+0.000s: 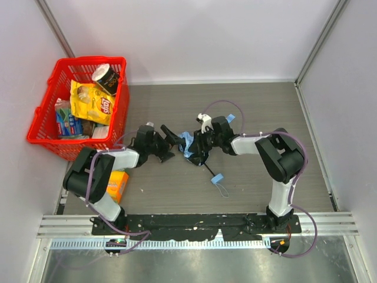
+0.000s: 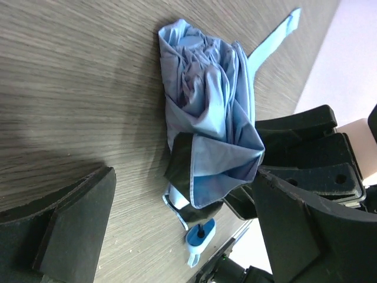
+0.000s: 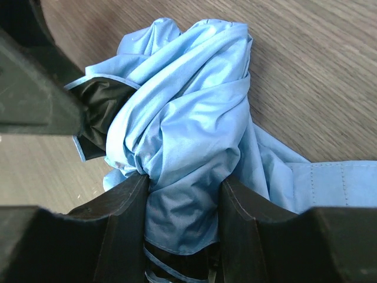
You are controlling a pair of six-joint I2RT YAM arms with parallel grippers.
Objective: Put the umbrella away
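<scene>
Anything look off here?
The umbrella is a crumpled wad, not furled: fabric bunched in the right hand, black underside showing, strap lying loose on the table.

bright even light | soft shadows | near fingers [image 3: 35, 88] blurred

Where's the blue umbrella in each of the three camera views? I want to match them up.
Top external: the umbrella lies near the centre.
Left wrist: the umbrella sits upper centre, crumpled.
Right wrist: the umbrella fills the centre.
Shared landmark: the right gripper, clamped on the cloth; black at the right in the left wrist view, at the bottom in its own.
</scene>
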